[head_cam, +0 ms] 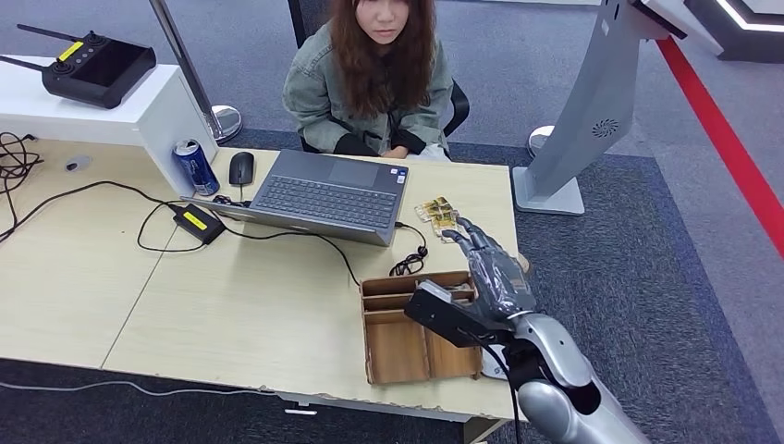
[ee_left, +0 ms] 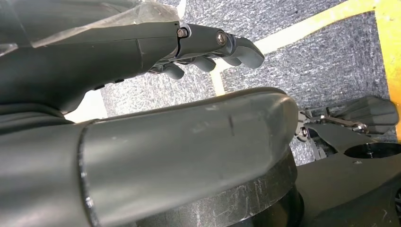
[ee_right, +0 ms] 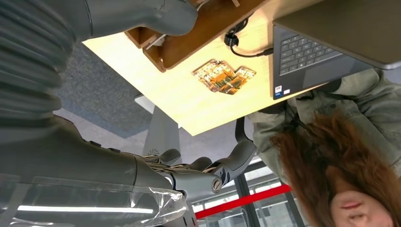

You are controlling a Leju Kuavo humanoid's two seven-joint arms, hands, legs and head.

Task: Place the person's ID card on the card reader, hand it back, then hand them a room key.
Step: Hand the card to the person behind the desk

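Now: right hand (head_cam: 487,264) empty, above table (head_cam: 277,305) | cards (head_cam: 437,213) apparently beside laptop (head_cam: 324,196)

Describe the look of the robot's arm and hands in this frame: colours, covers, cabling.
The right arm is smooth silver metal with a black box at the wrist and a thin black cable running down it. The right hand is dark grey with jointed fingers. The right wrist view shows a grey ribbed cover, and both wrist views show clear plastic film and small round screws on the hands.

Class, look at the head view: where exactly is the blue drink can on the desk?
The blue can stands upright on the desk's far left part, against the white raised shelf, just left of the black mouse and the laptop.
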